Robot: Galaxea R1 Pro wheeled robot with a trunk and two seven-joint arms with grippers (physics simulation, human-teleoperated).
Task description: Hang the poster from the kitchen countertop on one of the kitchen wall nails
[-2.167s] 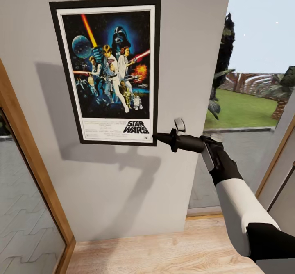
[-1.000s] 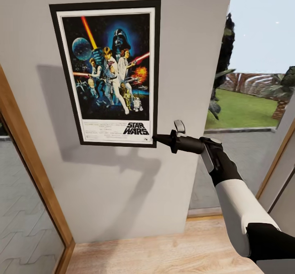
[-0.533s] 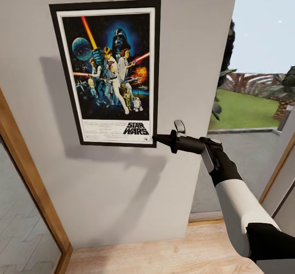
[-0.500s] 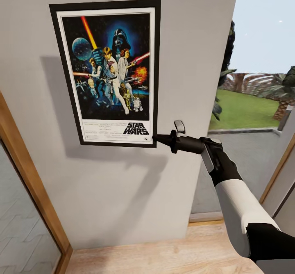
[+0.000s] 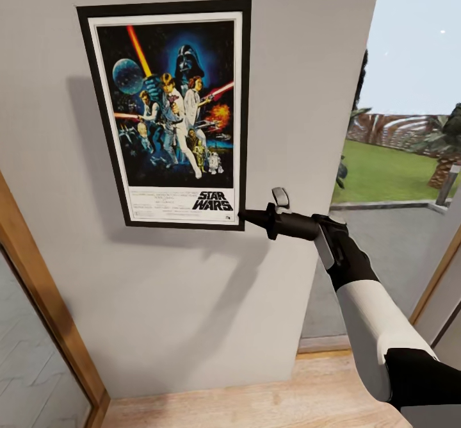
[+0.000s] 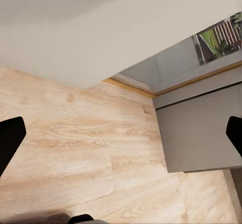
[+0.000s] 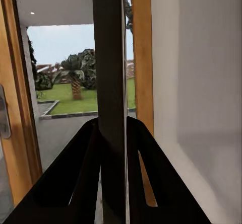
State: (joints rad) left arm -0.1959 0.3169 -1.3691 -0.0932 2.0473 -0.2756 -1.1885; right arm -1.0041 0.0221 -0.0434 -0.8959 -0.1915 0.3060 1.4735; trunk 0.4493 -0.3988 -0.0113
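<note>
Poster (image 5: 168, 114) upright against grey wall (image 5: 192, 300), long axis vertical, "STAR WARS" title at the lower edge, artwork facing the head camera. Right gripper (image 5: 242, 216) clamped on poster's lower right corner; right wrist view looks edge-on along the frame (image 7: 112, 98), a finger (image 7: 80, 178) pressed on either side. Left gripper (image 6: 121, 136): fingertips well apart, nothing between, hanging over light wood floor (image 6: 75, 153). Wooden door frame (image 5: 38, 306) to the wall's left; garden lawn (image 5: 390, 175) beyond the glazing at right
</note>
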